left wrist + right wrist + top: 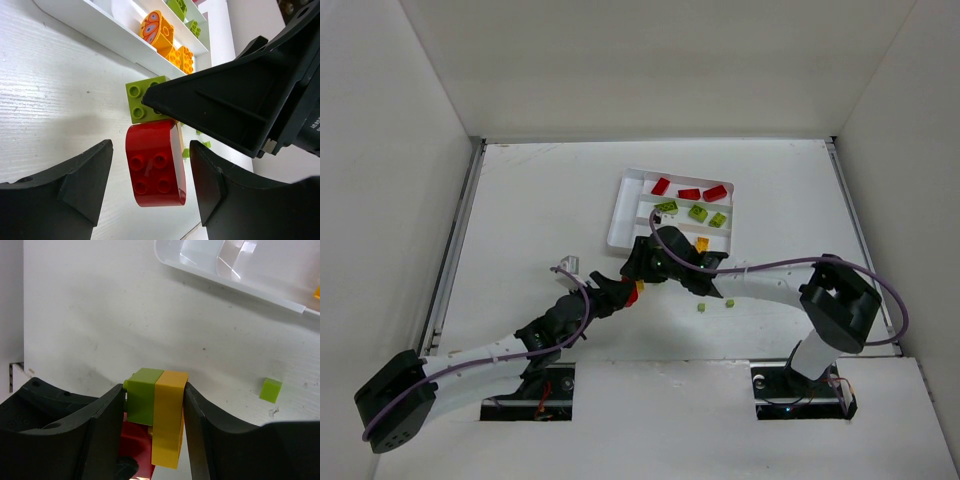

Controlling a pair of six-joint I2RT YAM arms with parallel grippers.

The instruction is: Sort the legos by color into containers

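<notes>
A clump of legos, a lime green brick (145, 395), a yellow-orange brick (169, 415) and a red brick (136, 445), is held just off the table in front of the white tray (620, 215). My right gripper (152, 400) is shut on the green and yellow bricks. My left gripper (150, 175) is open, with its fingers on either side of the red brick (155, 170) and small gaps on both sides. In the top view the two grippers meet at the red brick (638, 290). The tray holds red bricks (689, 192) in the far slot, green ones (697, 212) in the middle and an orange one (701, 243) in the near slot.
Two small loose green pieces (702, 308) (729, 302) lie on the table right of the grippers; one shows in the right wrist view (270, 390). Orange bricks (160, 30) sit behind the tray wall (100, 25).
</notes>
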